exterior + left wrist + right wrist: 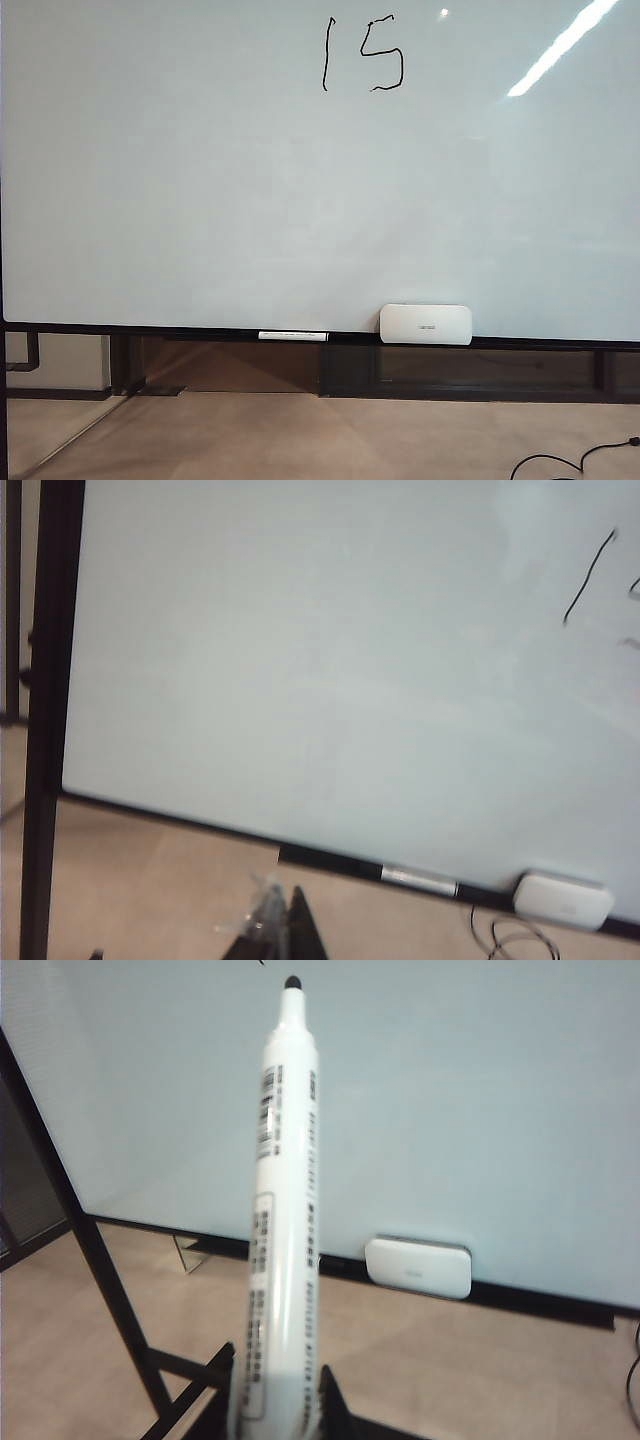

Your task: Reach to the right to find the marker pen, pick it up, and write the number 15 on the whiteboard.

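While the right gripper (pixel 275 1400) clamps the slim white black-tipped marker pen (pixel 283 1210), the left gripper (pixel 280 925) looks narrow, though I cannot tell for sure. The handwritten black number 15 (pixel 363 55) sits high on the glossy white whiteboard (pixel 250 200).

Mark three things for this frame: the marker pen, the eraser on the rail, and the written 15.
marker pen (pixel 285 1210), right wrist view, middle of the white barrel held in the right gripper (pixel 278 1400).
eraser (pixel 425 324), exterior view, centre of its face.
number 15 (pixel 383 56), exterior view, on the 5's stroke.

Beige floor (pixel 300 440), black cable (pixel 570 462), ceiling-light glare (pixel 560 45)
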